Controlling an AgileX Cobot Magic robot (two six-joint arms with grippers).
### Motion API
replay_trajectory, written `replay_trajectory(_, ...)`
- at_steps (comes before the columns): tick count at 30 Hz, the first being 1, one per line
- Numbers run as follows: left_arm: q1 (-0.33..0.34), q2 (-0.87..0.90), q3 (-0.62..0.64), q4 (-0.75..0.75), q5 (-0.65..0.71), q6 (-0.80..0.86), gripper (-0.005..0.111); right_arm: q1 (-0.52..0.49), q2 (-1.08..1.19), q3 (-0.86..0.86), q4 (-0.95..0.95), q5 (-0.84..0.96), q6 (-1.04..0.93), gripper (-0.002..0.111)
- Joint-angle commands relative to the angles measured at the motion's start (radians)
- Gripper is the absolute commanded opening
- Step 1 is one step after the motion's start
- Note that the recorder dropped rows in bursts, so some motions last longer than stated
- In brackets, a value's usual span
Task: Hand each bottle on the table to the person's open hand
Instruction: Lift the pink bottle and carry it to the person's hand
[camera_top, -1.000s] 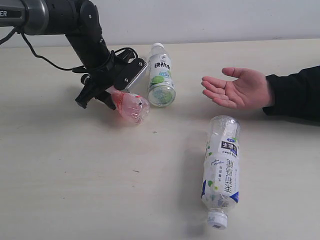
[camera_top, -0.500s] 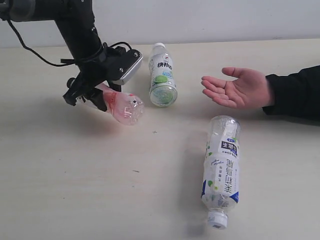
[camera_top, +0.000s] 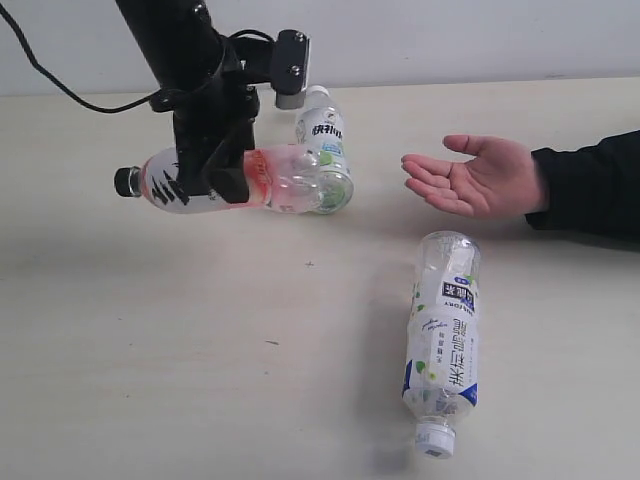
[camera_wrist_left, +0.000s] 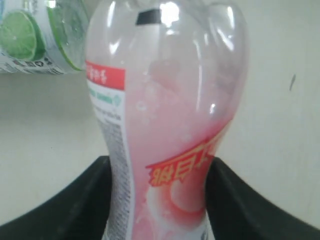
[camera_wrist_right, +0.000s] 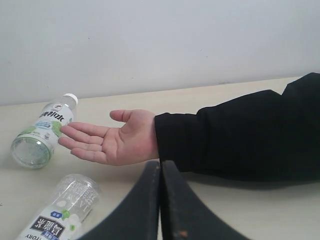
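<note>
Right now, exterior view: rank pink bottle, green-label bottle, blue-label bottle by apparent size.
1-2. blue-label bottle and pink bottle: near-equal length, not ranking them.
3. green-label bottle: foreshortened, partly hidden behind the pink one.

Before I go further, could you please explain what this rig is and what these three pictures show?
This is a robot with two arms, each ending in a gripper. The wide picture comes from a camera off the arms; the other two come from wrist cameras. The left gripper holds a pink-tinted bottle with a black cap, sideways above the table. A green-label bottle and a blue-label bottle lie on the table. A person's open hand is held out palm up. The left wrist picture shows the pink-tinted bottle close up; the right wrist picture shows the right gripper, shut and empty.
</note>
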Motion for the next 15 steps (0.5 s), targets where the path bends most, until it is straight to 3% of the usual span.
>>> replay_trajectory(1,-0.066,-0.046,0.002,-0.002,-0.016,-0.28,0.0,-0.005,-0.006,0.005,0.0,-0.005,0.002,0.0)
replay_trajectory(8,-0.165,-0.083,-0.004,-0.01,-0.157,-0.697,0.0,-0.005,-0.006,0.005,0.0,-0.005,0.002,0.0)
replay_trajectory(15,-0.188,-0.083,-0.07,-0.089,-0.176,-1.158,0.0,-0.005,-0.006,0.005,0.0,-0.005,0.002,0.0)
